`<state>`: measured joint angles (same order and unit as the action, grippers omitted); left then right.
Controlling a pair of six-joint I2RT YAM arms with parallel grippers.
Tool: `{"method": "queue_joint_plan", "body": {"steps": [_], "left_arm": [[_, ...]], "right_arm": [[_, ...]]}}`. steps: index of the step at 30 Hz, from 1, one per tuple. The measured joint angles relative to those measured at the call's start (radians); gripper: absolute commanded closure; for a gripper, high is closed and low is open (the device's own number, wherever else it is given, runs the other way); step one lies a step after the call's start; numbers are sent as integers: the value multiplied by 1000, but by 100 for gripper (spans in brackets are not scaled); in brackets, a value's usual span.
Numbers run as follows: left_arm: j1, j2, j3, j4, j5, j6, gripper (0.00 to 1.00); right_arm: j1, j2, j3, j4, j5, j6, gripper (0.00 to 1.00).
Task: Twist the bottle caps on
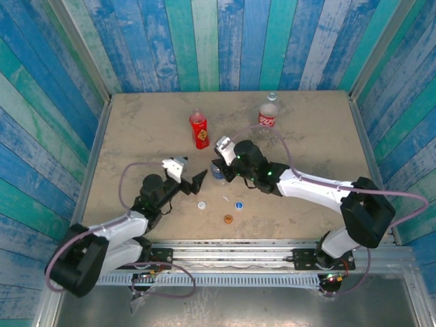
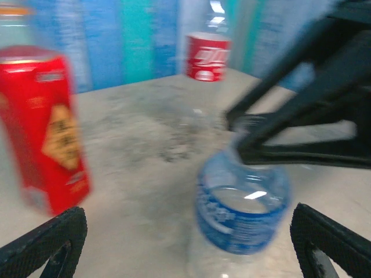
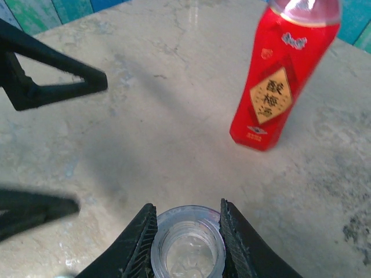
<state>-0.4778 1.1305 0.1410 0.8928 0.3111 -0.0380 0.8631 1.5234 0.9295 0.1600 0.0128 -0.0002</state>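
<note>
In the overhead view the left gripper (image 1: 195, 182) sits at about 9 o'clock of the surface's (image 1: 136, 129) middle and points toward 3 o'clock. Its fingers (image 2: 49, 240) are spread wide and grasp nothing. In the left wrist view the two pads stand at the lower corners, with the blue-label bottle (image 2: 243, 214) between them but clear of both.

The red-and-yellow bottle (image 1: 198, 131) stands upright at roughly 11 o'clock from the blue-label bottle and apart from it. The white cap (image 1: 202, 205) lies flat on the surface at about 7 o'clock from that same bottle, near the left gripper's fingertips but not touching them.

The blue-label bottle stands upright near the middle of the surface with its mouth open and no cap on it. The right gripper (image 1: 219, 170) reaches in from 4 o'clock. In the right wrist view its fingers (image 3: 139, 243) are clenched on the bottle's neck, one on each side of the rim.

The orange cap (image 1: 228, 219) lies at about 6 o'clock from the held bottle, closest to the near edge. The blue cap (image 1: 239, 204) lies at about 5 o'clock, just beyond the orange one. All three caps lie loose on the surface.

The cola bottle (image 1: 269, 114) stands upright at about 1 o'clock, near the far edge and well apart from the others.
</note>
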Motion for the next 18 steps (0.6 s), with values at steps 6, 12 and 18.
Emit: {"method": "queue_joint_plan", "body": {"steps": [6,12,18], "left_arm": [[-52,103,1,145,118,75,6],[-90,306,19,332,117,80,6],[-115,501,50,529,91,78,1]], "right_arm": [[-13,-18,-35,11,2,23,76],[-18,-18,-42,26,-2,38,76],[-21,-18,-42,27,-10,47,76]]}}
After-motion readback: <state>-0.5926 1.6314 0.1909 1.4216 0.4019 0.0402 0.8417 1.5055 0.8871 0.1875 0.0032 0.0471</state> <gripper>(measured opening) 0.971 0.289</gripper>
